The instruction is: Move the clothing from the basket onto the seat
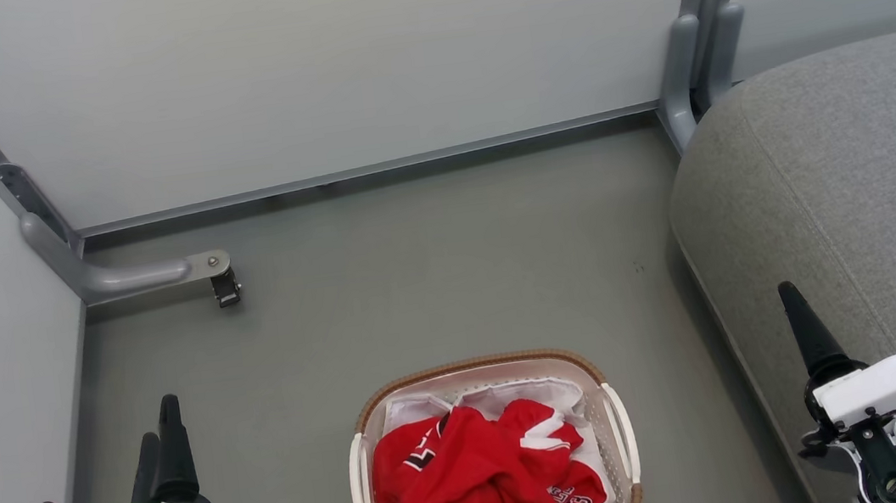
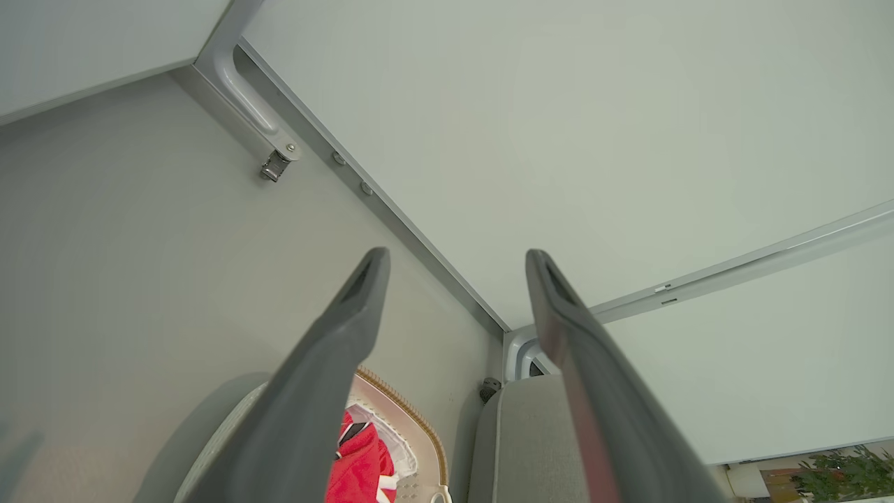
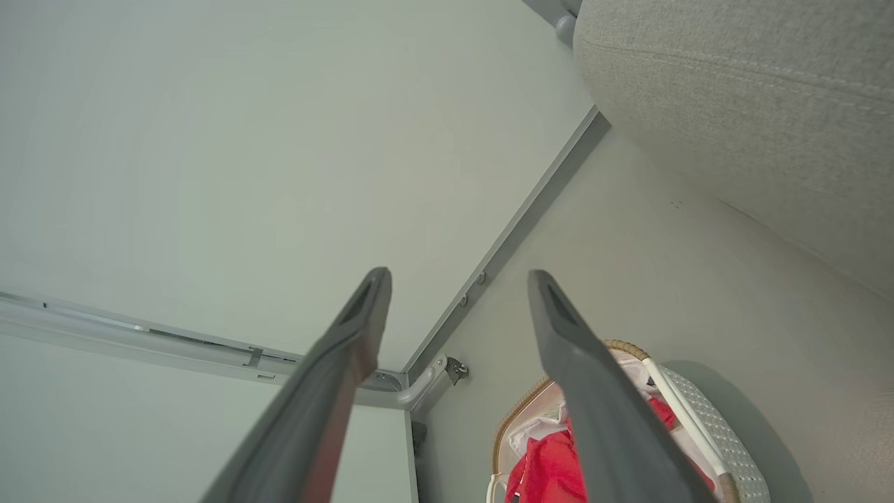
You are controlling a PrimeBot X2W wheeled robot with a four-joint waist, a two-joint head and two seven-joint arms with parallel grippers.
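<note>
Hands hang low, left hand [image 2: 457,253] and right hand [image 3: 459,276] both spread open and empty, with red Bulls jerseys [image 1: 484,473] heaped in the laundry basket [image 1: 475,365] on the floor [image 1: 416,272] midway between them, and the grey seat cushion [image 1: 858,175] beside the right hand.

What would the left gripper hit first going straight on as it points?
Probably the back wall: the left gripper aims at it with nothing between, though depth is unclear.

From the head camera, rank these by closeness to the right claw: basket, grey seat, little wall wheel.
1. Seat, right beside the right gripper.
2. Basket, lower middle, to its left.
3. Caster, far left by the wall.
</note>
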